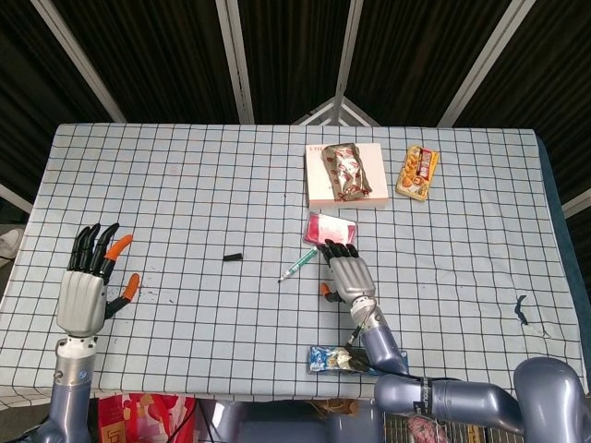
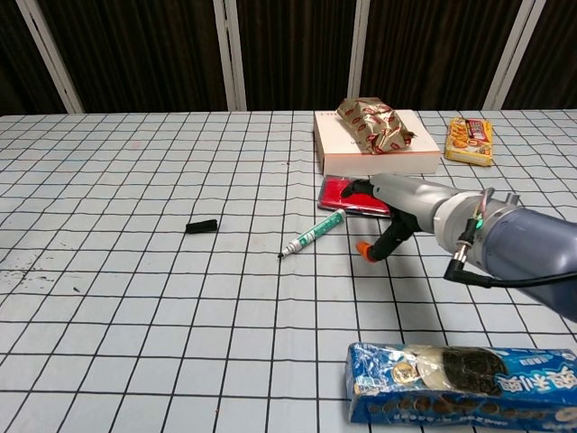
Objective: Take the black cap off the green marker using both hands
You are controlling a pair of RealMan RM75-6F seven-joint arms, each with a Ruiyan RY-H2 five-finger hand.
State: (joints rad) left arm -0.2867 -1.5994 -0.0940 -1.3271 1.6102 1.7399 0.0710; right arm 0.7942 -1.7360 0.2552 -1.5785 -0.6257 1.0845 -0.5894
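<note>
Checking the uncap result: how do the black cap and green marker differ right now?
The black cap is short, stubby and all black; the green marker is long, slim, green and white. The cap lies alone, while the marker lies diagonally with one end by the right hand. Both rest flat on the checked tablecloth, separated.

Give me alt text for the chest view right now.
An uncapped green marker lies diagonally on the checked tablecloth, its black cap lying apart to its left. The right hand rests beside the marker, fingers off it. Snack packets and a book sit behind.
</note>
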